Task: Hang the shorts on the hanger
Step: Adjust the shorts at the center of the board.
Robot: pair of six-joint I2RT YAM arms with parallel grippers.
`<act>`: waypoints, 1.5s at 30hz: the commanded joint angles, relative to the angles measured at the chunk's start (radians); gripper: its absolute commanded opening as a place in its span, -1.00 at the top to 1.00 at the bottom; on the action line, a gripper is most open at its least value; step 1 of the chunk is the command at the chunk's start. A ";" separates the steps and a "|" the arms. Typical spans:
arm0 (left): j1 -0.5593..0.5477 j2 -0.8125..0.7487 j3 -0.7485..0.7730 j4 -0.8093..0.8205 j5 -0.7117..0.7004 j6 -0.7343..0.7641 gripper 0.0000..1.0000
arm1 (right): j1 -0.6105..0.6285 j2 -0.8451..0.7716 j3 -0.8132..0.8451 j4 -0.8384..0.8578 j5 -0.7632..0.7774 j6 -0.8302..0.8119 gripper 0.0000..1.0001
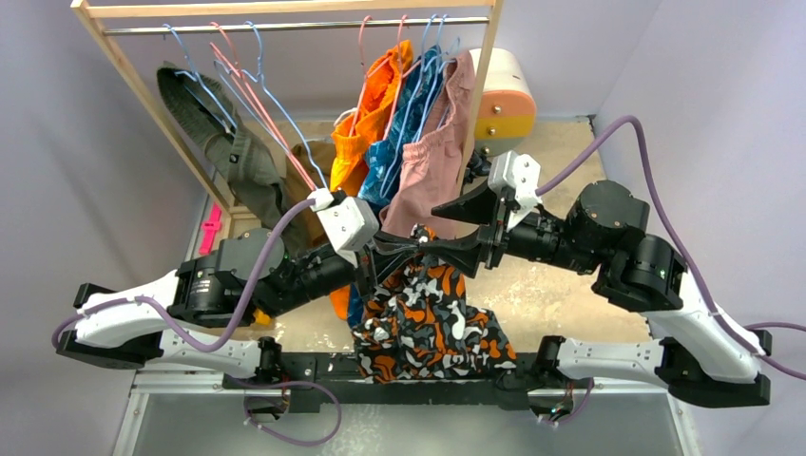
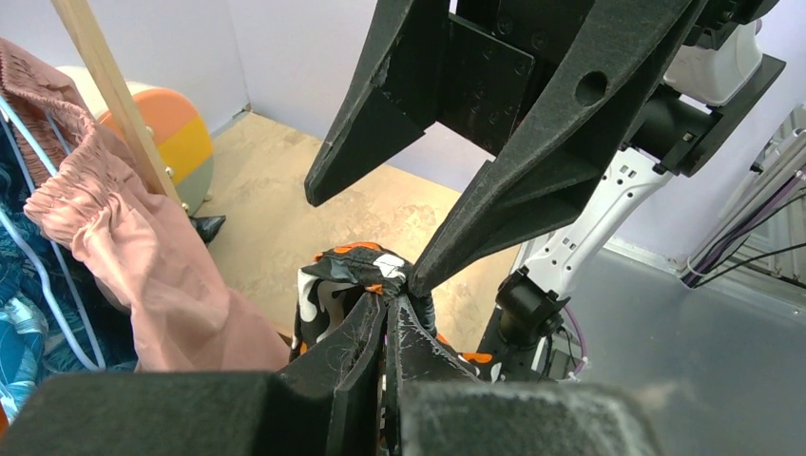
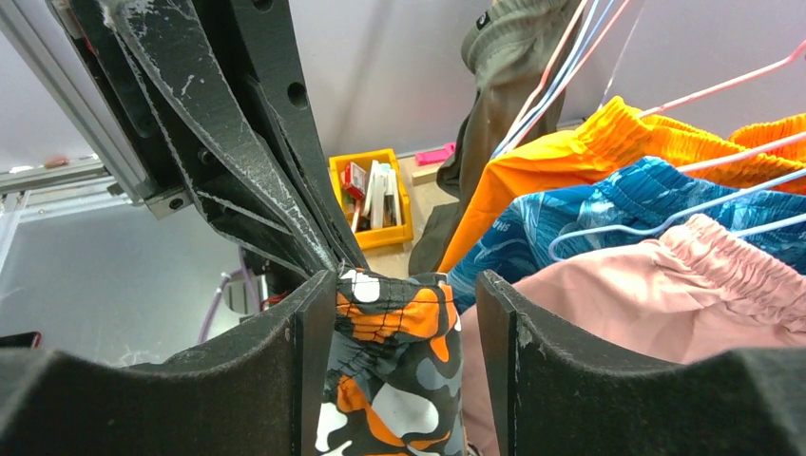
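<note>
The camouflage shorts (image 1: 430,318) hang from my left gripper (image 1: 404,243), which is shut on their waistband (image 2: 356,266). My right gripper (image 1: 430,226) is open, its jaws wide on either side of the bunched waistband (image 3: 404,328). One right fingertip (image 2: 418,278) touches the cloth right beside my left fingertips (image 2: 380,309); the other right finger (image 3: 499,332) stands apart from the fabric. Empty light-blue wire hangers (image 1: 278,106) hang on the rail at the back left, next to pink-red ones, away from both grippers. They also show in the right wrist view (image 3: 556,81).
A wooden rack (image 1: 133,81) holds an olive garment (image 1: 219,142), orange shorts (image 1: 366,114), blue patterned shorts (image 1: 399,142) and pink shorts (image 1: 439,161) just behind my grippers. A white, orange and yellow drum (image 1: 504,100) stands back right. A yellow bin (image 3: 373,195) sits on the floor.
</note>
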 commanded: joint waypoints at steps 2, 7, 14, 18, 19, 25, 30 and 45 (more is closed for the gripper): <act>-0.004 -0.021 0.004 0.061 0.019 0.003 1.00 | -0.003 0.006 0.001 -0.010 0.013 0.009 -0.13; -0.004 -0.023 0.005 0.062 0.018 0.003 1.00 | -0.002 0.016 0.003 -0.032 0.020 0.010 -0.17; -0.003 -0.030 0.000 0.062 0.004 0.003 1.00 | -0.002 0.028 -0.002 -0.055 0.019 0.005 -0.31; -0.003 -0.028 -0.002 0.062 0.002 0.003 1.00 | -0.003 0.027 -0.006 -0.052 0.017 0.004 -0.41; -0.004 -0.027 -0.001 0.062 0.003 0.004 1.00 | -0.002 0.027 -0.007 -0.052 0.023 0.004 -0.37; -0.004 -0.027 -0.001 0.061 0.005 0.003 1.00 | -0.002 0.019 -0.014 -0.043 0.065 0.000 0.34; -0.003 -0.034 -0.013 0.060 -0.013 -0.002 1.00 | -0.002 -0.014 -0.027 -0.022 0.098 -0.001 1.00; -0.004 -0.201 -0.220 0.004 -0.067 -0.269 -0.39 | -0.003 -0.216 -0.204 0.230 0.366 0.070 1.00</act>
